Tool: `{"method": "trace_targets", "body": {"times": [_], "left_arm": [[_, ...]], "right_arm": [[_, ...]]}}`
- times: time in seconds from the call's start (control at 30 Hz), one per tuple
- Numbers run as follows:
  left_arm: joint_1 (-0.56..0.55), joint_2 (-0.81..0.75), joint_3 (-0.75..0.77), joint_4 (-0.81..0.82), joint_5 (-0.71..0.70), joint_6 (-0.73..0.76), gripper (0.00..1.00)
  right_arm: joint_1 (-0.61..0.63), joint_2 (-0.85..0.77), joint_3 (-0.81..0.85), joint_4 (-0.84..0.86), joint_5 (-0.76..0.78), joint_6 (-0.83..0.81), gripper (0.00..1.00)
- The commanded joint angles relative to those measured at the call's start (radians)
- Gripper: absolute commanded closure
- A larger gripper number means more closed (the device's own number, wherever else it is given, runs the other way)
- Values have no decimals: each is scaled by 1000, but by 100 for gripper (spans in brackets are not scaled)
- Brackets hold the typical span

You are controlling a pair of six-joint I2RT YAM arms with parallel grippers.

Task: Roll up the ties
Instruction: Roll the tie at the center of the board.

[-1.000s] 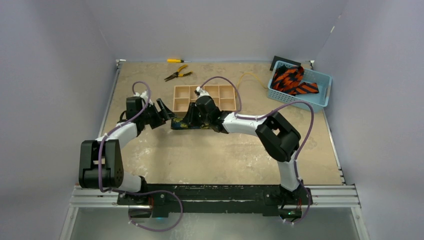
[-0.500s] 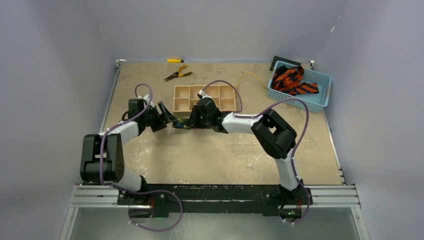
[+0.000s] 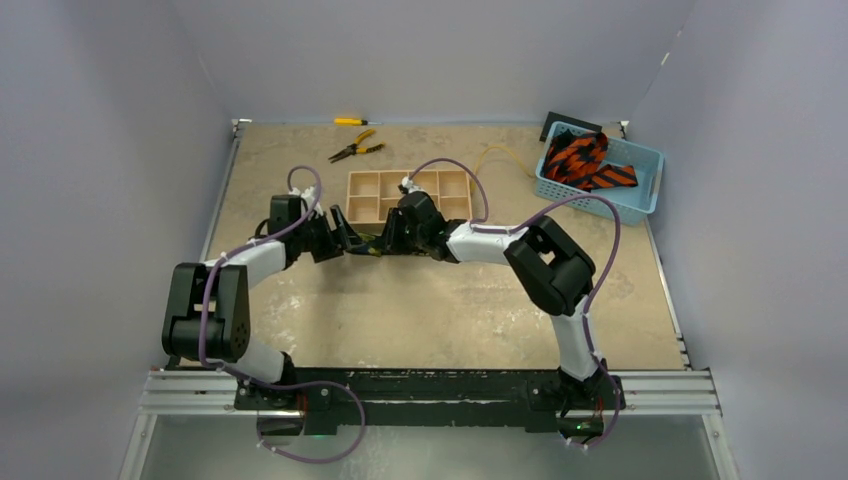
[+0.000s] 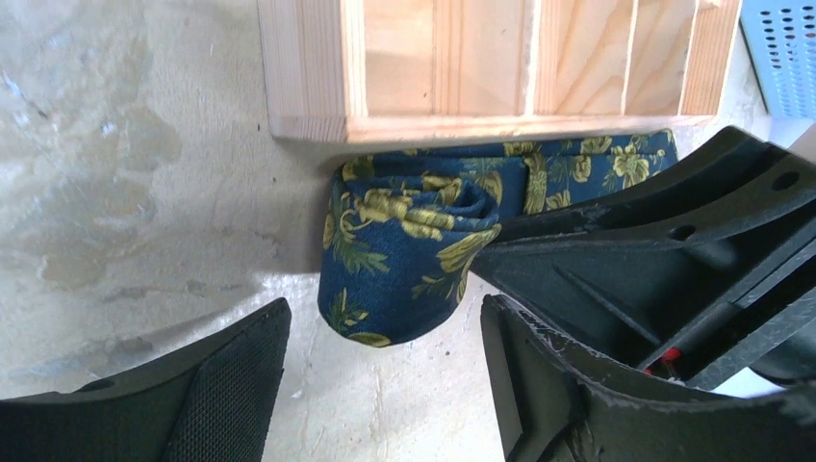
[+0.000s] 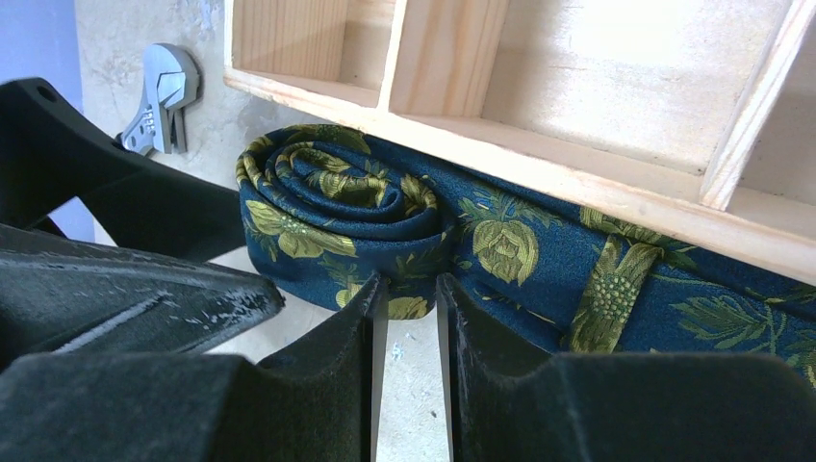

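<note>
L gripper (image 4: 383, 332): jaws wide apart, straddling the rolled end of the navy tie (image 4: 404, 255) w/o evident contact; finger pads (image 4: 231, 385) are black and mesh-textured. R gripper (image 5: 409, 289): matte black fingers (image 5: 327, 375) nearly together, only a narrow slit between, tips against the roll's lower edge; a pinch on the fabric cannot be confirmed. Tie is woven fabric w/ gold floral print, one end coiled in a spiral, remainder running along the near wall of the pale wooden compartment tray (image 5: 577, 183).
</note>
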Motion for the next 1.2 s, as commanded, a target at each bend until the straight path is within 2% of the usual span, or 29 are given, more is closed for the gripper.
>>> {"method": "trace_targets", "body": {"times": [0.0,0.33,0.5,0.7,0.83,1.0,1.1,1.17], "left_arm": [[-1,-2,87,-7,-38,83,30],[-59,38,108,18,-102,157,35],[-61,72,119,13,-96,161,40],[-61,103,125,26,-80,146,56],[-62,109,127,29,-68,127,76],[-73,77,108,19,-101,103,93],[-73,61,109,-5,-131,71,100],[-74,55,111,-10,-152,44,100]], "right_arm": [[-7,-16,-7,-1,-24,1,71],[-18,-15,-6,-9,-43,-8,71],[-18,-11,0,-10,-48,-9,71],[-19,-14,2,-13,-48,-13,71],[-19,-23,2,-18,-54,-26,70],[-19,-69,-17,-8,0,-54,69],[-15,-110,-43,-2,26,-74,69],[-4,-138,-64,5,41,-109,69]]}}
